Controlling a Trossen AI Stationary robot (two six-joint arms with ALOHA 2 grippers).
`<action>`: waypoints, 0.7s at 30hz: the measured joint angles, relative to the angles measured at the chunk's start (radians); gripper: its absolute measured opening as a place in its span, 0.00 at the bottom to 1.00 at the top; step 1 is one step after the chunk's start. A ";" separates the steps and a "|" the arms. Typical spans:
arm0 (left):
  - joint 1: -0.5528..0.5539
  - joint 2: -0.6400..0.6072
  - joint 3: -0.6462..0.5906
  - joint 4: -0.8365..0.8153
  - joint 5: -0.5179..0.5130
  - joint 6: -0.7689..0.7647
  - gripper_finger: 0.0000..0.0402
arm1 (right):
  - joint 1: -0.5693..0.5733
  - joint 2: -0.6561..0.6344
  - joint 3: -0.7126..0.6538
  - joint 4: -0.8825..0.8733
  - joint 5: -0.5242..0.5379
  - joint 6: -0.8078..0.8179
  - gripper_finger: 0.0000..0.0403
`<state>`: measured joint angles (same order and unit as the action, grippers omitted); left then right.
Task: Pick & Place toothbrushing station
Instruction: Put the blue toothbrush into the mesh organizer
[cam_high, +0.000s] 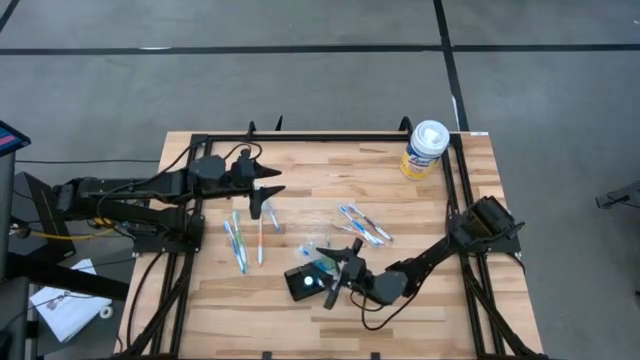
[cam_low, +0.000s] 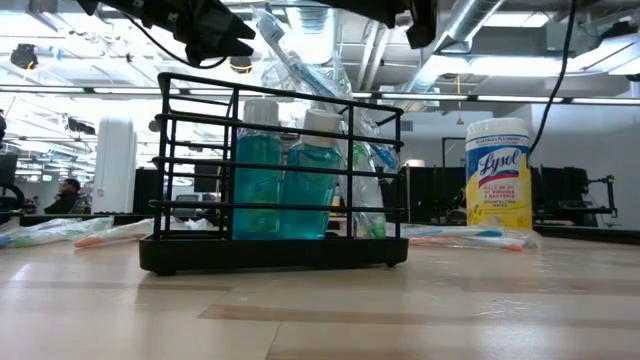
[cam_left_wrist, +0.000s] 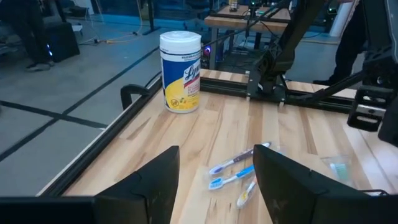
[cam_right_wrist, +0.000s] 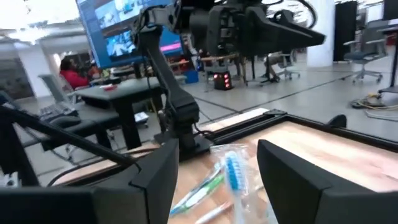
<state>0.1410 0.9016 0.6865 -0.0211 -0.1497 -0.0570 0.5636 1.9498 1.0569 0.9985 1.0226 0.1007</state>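
Wipes canister (cam_low: 498, 176): yellow-and-white label reads "Lysol" in blue script, clearest in the low view. Same canister in left wrist view (cam_left_wrist: 181, 71), well ahead of the left gripper (cam_left_wrist: 214, 186): brand script visible, smaller print unreadable. No other legible text.

Grey floor (cam_high: 300, 80), exposed ceiling ducts (cam_low: 480, 30).

Pale wood-plank table (cam_high: 440, 300), satin finish. Station (cam_low: 270, 180): matt black wire rack, translucent teal plastic bottles. Glossy plastic wipes canister (cam_low: 497, 175), paper-look label.
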 joint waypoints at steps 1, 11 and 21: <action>0.000 0.000 0.000 0.000 0.000 0.000 0.49 | 0.000 -0.010 0.000 -0.026 -0.005 0.012 0.52; 0.000 0.000 0.000 -0.001 -0.012 -0.053 0.49 | -0.046 -0.238 0.000 -0.409 -0.188 0.273 0.50; 0.013 0.001 0.000 -0.006 0.020 -0.190 0.49 | -0.107 -0.432 0.165 -0.953 -0.289 0.476 0.49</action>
<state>0.1541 0.9024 0.6862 -0.0275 -0.1300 -0.2473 0.4566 1.5176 1.2223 0.0452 0.7333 0.5770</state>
